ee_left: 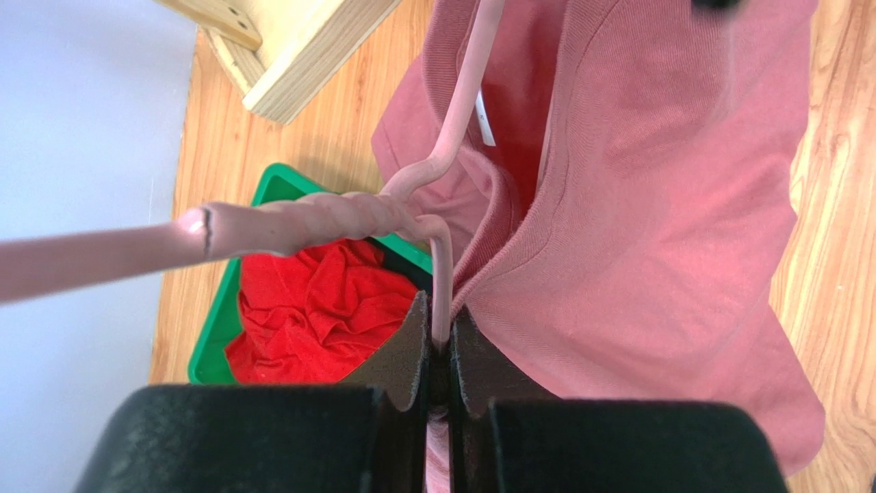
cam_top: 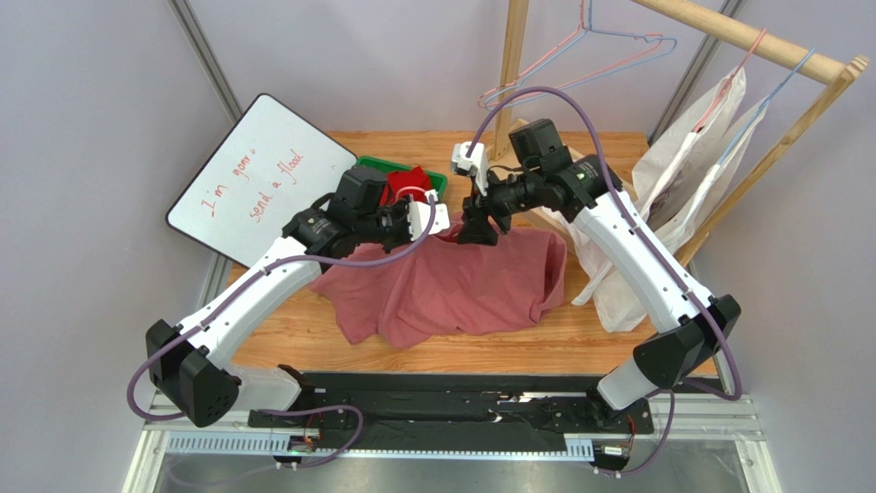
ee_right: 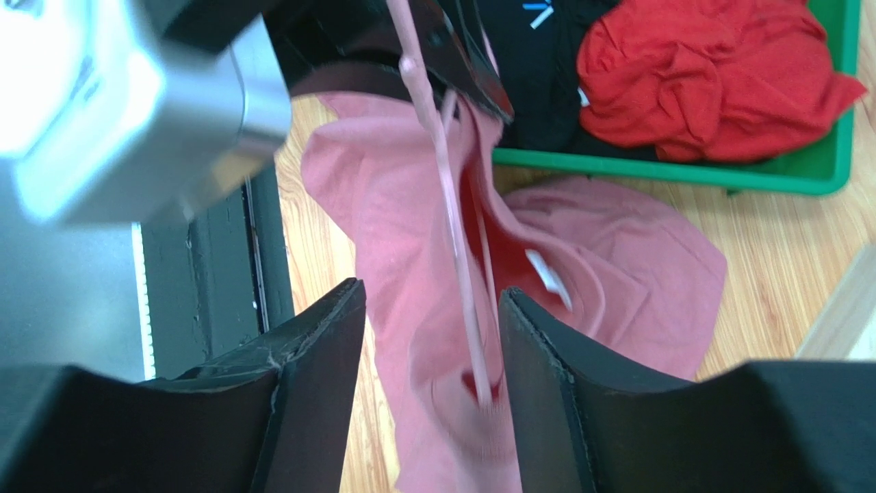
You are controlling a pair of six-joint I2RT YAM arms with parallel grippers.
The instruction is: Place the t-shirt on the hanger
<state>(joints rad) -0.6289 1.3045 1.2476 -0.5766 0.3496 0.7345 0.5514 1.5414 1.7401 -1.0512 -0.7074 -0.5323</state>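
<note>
Hanger (ee_left: 308,218) neck pinched in left gripper (ee_left: 437,329), steadying it inside t-shirt (ee_left: 637,205) collar, frame centre; right gripper (ee_right: 432,298) fingers wide, straddling wire

Reaching inward from both sides, almost meeting up front. Pinched shut at left gripper (ee_left: 439,313). Parted at right gripper (ee_right: 430,298).

Dusty-pink cloth t-shirt (cam_top: 452,293) lies on the wooden table (cam_top: 576,344), green plastic bin (cam_top: 368,162) behind it, white rectangular whiteboard (cam_top: 257,180) at its left.
</note>
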